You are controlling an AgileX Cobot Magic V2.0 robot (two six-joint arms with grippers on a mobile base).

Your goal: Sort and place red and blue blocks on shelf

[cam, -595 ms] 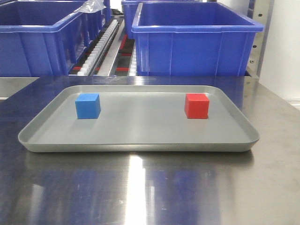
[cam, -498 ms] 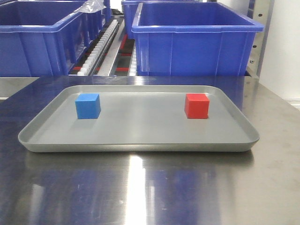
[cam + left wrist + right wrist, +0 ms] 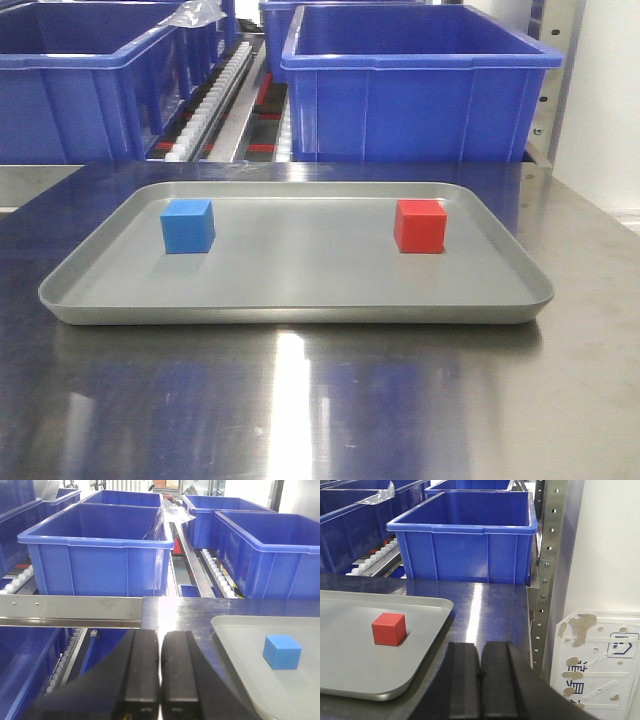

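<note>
Two sets of fingers are held clenched and empty: the left fingers (image 3: 142, 670) near the tray's left rim, the right fingers (image 3: 465, 680) by its right corner. On the tray (image 3: 300, 275), the blue block (image 3: 188, 225) and red block (image 3: 420, 226) are set well apart. Before either is approached, the fingers should be opened and squared to its flat faces. Beyond, the shelf (image 3: 70, 611) is filled with blue bins (image 3: 420, 100).

Two small cubes near, grey shelf (image 3: 225, 88) far.
Blue block (image 3: 187, 225) left, red block (image 3: 419, 225) right, both flat, well apart.
</note>
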